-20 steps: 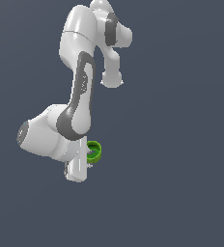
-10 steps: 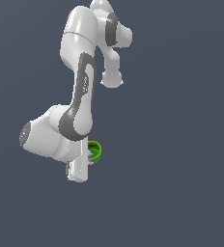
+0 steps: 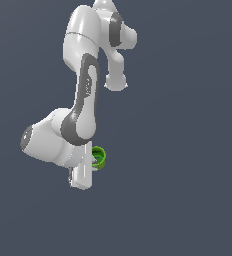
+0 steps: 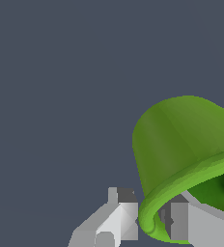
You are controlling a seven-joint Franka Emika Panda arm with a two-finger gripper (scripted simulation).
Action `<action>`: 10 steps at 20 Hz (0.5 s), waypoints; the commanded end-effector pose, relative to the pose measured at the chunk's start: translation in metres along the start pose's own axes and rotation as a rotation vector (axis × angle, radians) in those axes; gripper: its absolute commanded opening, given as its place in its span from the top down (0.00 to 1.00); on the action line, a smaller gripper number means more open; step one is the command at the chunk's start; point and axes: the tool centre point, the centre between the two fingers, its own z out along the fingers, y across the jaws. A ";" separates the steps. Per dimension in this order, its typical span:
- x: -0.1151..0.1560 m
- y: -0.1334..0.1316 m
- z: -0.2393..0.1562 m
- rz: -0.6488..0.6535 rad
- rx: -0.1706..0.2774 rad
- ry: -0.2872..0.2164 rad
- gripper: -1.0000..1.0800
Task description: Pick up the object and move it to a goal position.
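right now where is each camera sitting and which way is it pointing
Exterior view: off the arm, apparently looking down from above on the plain dark ground; it takes in the whole white arm, with the green cup peeking out beside the gripper.
Wrist view: on the wrist, looking along the fingers at the cup close up; one finger sits outside the rim, the other seems inside it.
Shared: both show the cup, the gripper and the dark ground.
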 end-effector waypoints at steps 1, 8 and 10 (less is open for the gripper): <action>-0.007 -0.005 -0.003 -0.007 0.026 -0.014 1.00; -0.039 -0.026 -0.014 -0.037 0.145 -0.087 1.00; -0.052 -0.033 -0.019 -0.048 0.191 -0.115 1.00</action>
